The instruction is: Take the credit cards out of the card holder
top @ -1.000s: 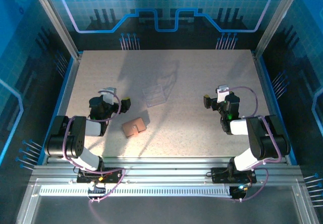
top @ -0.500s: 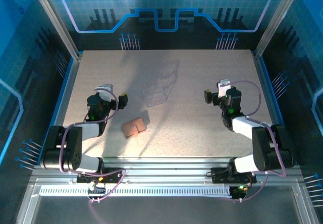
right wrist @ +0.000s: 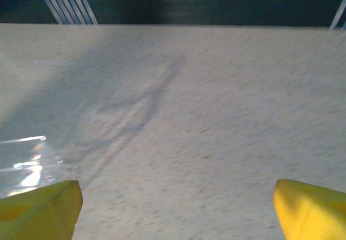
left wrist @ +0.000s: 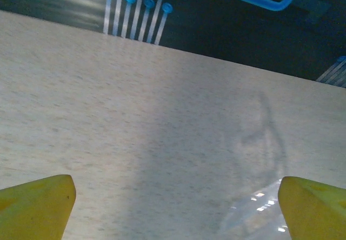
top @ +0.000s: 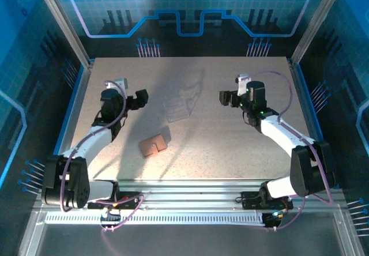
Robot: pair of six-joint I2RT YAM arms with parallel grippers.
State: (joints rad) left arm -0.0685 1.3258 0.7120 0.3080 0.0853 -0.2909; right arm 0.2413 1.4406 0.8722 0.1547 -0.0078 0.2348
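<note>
So the card holder [top: 153, 146] is lying flat on the desk [top: 230, 146] near the front edge, closer to the left arm's side. It looks folded shut with its little tab on top. Nothing is touching it.

The left gripper [top: 140, 98] hovers well behind the holder, pointing toward the middle of the desk. In its wrist view the yellow fingers [left wrist: 38, 205] sit far apart at the two bottom corners, so it's wide open with nothing between them. The right gripper [top: 225, 98] mirrors it on the other side, and its fingers [right wrist: 311, 207] are spread wide too, with nothing held.

A clear plastic tray [top: 177, 107] sits between the two grippers, behind the holder and apart from it.
</note>
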